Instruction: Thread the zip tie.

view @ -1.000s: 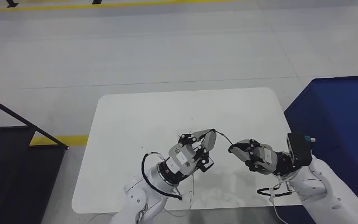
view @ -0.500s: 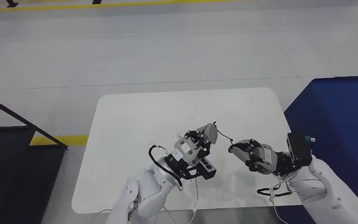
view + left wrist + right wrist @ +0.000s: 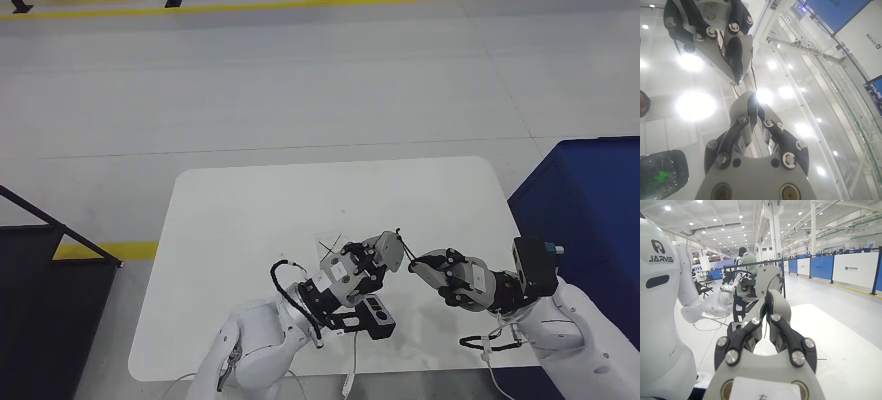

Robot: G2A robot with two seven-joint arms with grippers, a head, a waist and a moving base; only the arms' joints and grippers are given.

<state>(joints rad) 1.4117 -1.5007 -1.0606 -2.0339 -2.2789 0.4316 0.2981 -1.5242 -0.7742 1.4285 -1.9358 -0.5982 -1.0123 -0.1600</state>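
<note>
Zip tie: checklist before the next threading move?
1. Hold by right gripper on zip tie: ok, shut on the strand.
2. Hold by left gripper: ok, shut with the strand leaving its tip, though glare sits there.
3. Spacing: ok, the two grippers are nearly tip to tip.
4. Tail lined up with the head's slot: cannot tell, too small.
5. Clearance from table: ok, both grippers are held above it.

White table [image 3: 240,200] on pale grey floor [image 3: 300,80], yellow floor line [image 3: 200,8] — blue partition panels [image 3: 819,266], ceiling spotlights [image 3: 715,219]
</note>
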